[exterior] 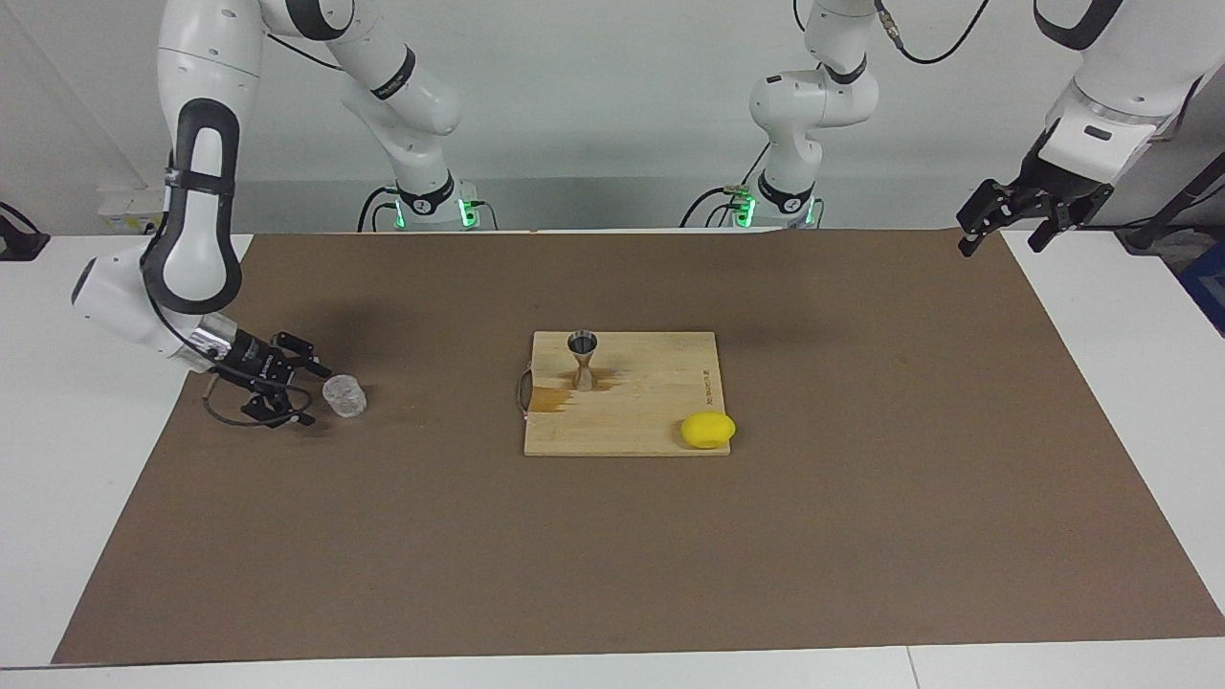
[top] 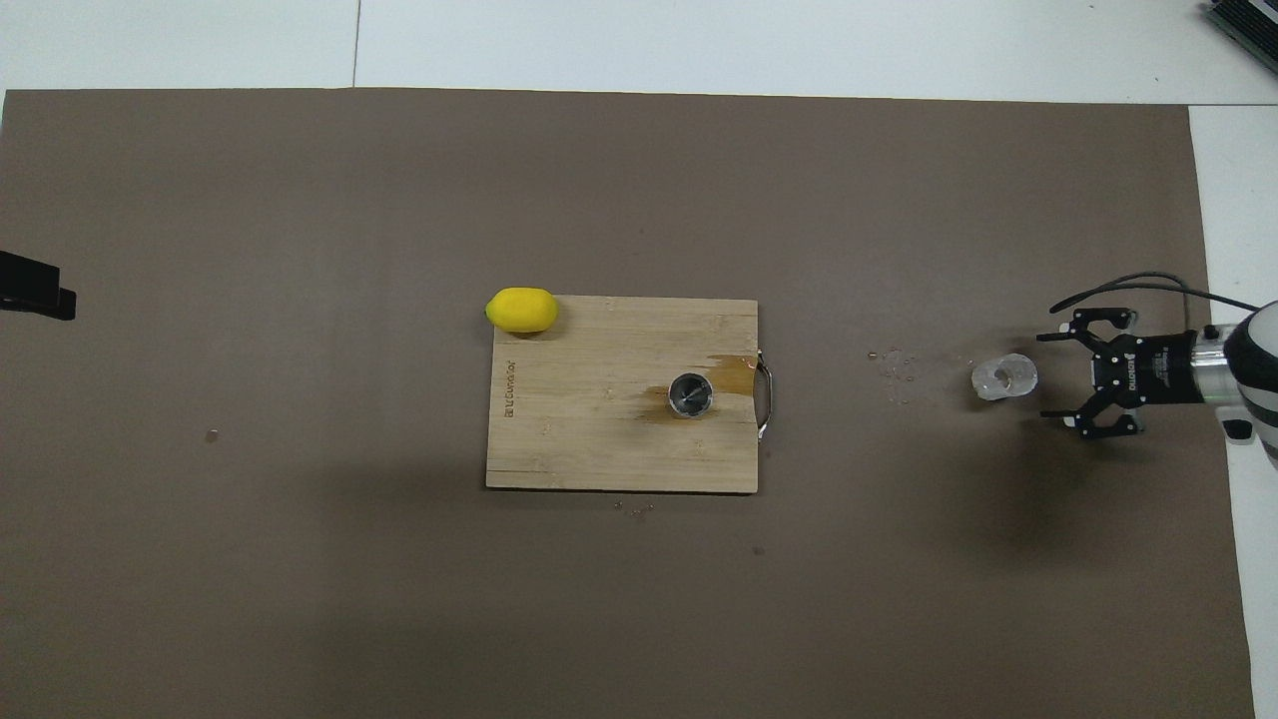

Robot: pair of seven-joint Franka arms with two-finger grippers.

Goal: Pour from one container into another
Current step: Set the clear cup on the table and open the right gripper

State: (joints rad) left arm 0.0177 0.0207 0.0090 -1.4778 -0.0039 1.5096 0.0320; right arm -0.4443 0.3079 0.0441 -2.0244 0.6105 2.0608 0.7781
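The clear cup (exterior: 344, 396) (top: 1004, 376) stands upright on the brown mat toward the right arm's end of the table. My right gripper (exterior: 311, 394) (top: 1050, 376) is low over the mat just beside the cup, open, with a small gap between its fingertips and the cup. The silver jigger (exterior: 582, 359) (top: 690, 393) stands upright on the wooden board (exterior: 660, 383) (top: 599, 439), near the board's handle end. My left gripper (exterior: 1003, 239) (top: 35, 290) waits raised over the mat's corner at the left arm's end, open and holding nothing.
A yellow lemon (exterior: 708, 430) (top: 521, 310) rests at the board's corner farthest from the robots. A brown wet stain (top: 734, 374) spreads on the board beside the jigger. Small droplets (top: 894, 364) dot the mat between board and cup.
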